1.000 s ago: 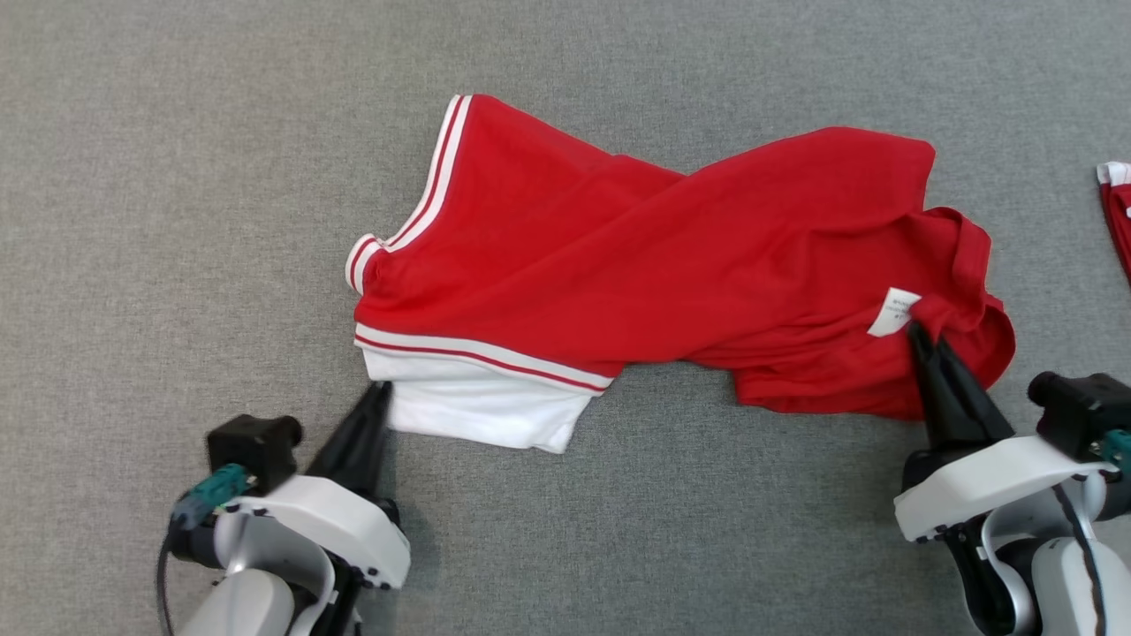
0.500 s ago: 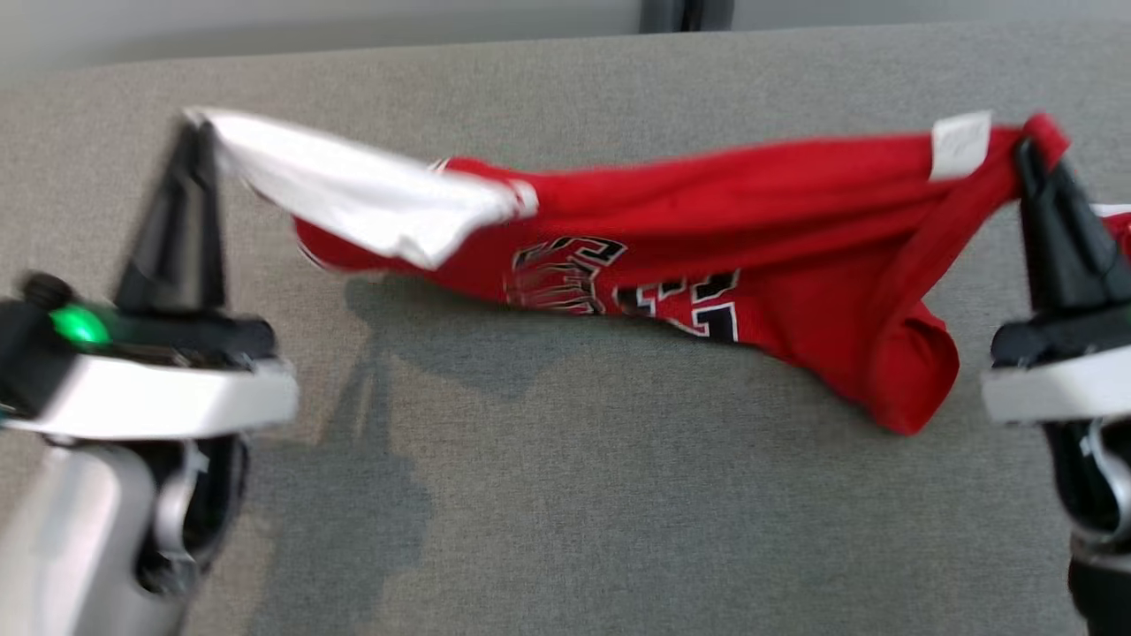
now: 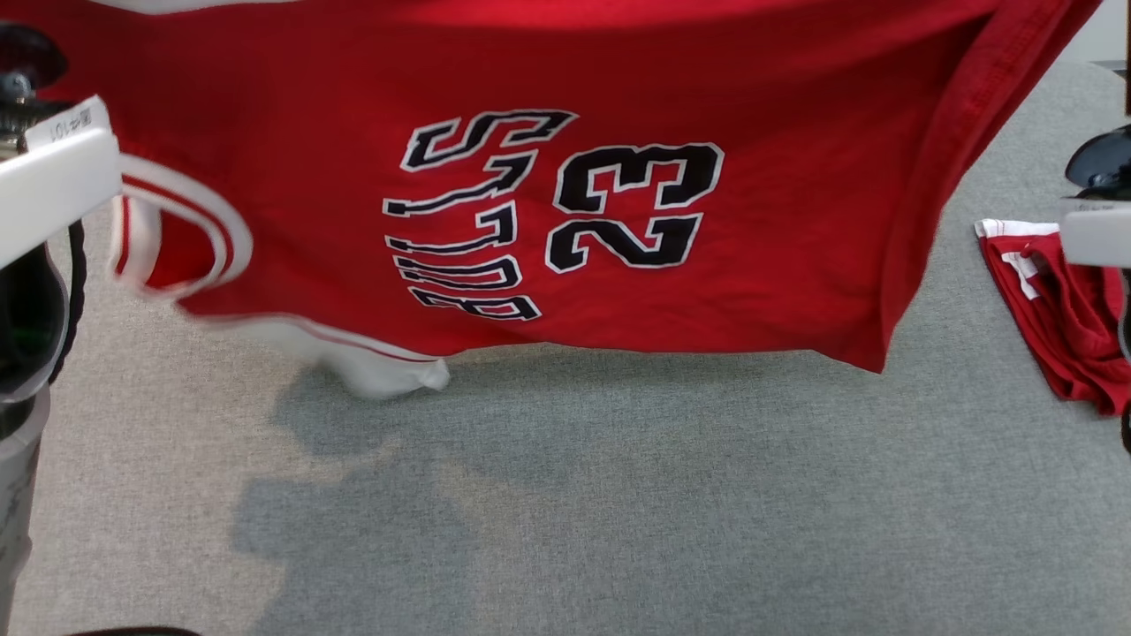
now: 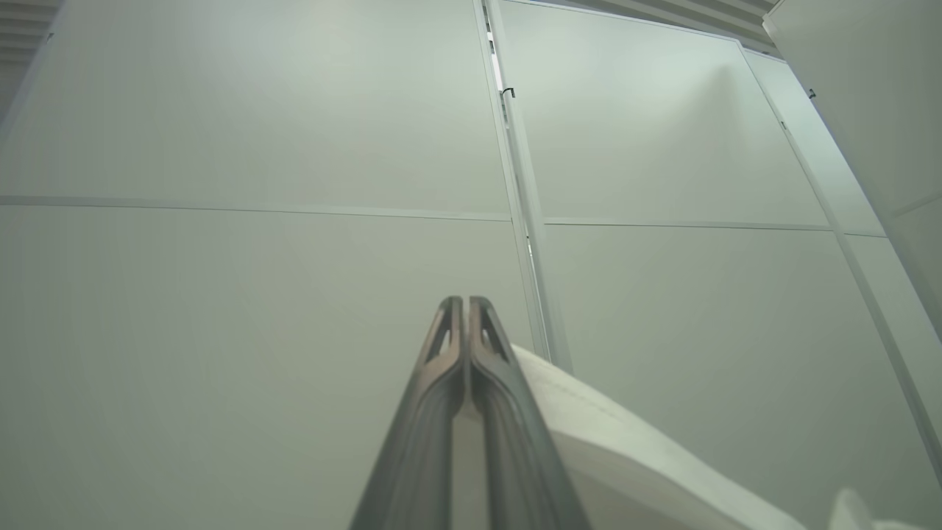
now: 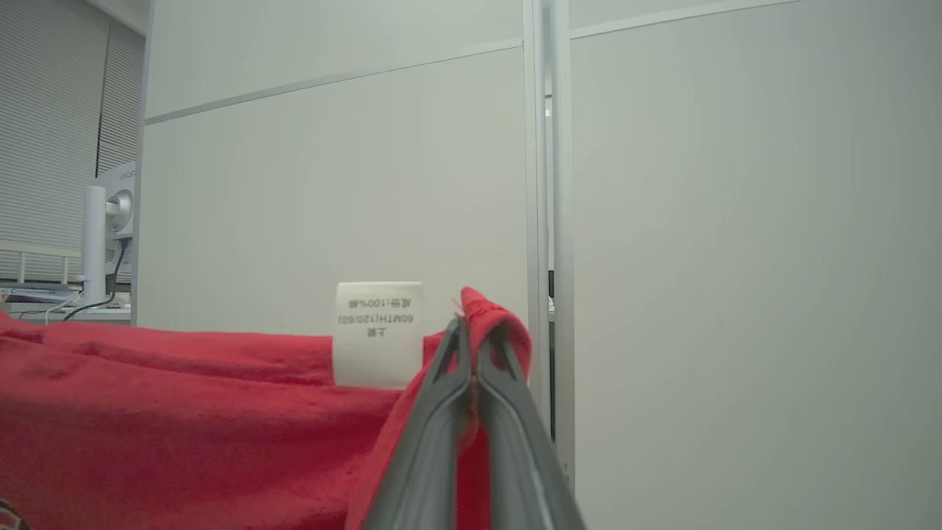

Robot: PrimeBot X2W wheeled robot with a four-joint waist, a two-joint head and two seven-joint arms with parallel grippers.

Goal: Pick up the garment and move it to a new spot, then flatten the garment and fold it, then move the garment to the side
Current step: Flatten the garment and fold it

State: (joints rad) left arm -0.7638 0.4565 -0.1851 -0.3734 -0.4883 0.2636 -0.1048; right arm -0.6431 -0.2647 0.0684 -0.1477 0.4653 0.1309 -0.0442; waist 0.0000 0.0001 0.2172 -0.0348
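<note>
Both my hands are up in the air with the red jersey (image 3: 565, 221) stretched between them like a curtain across the head view. My right hand (image 5: 471, 327) is clenched on a fold of its red edge, and the white care label (image 5: 379, 335) stands just beside my fingers (image 5: 434, 412). My left hand (image 4: 465, 302) is pinched shut too, with the jersey's white fabric (image 4: 625, 449) running off beside the right finger.

The black "BULLS 23" print (image 3: 557, 212) faces me, turned sideways. The bottom edge hangs nearly level above the grey worktop (image 3: 618, 512). A white flap (image 3: 389, 375) droops lowest at the left; I cannot tell whether it touches the surface. The white-and-red trimmed armhole (image 3: 177, 234) sags near my left wrist. The right edge slants up towards my right hand.

Under the cloth the worktop lies bare, marked by the jersey's shadow (image 3: 371, 495). A second red garment (image 3: 1060, 327) lies crumpled at the far right, well apart from the hanging edge. Pale wall panels (image 4: 221, 184) rise beyond both hands.
</note>
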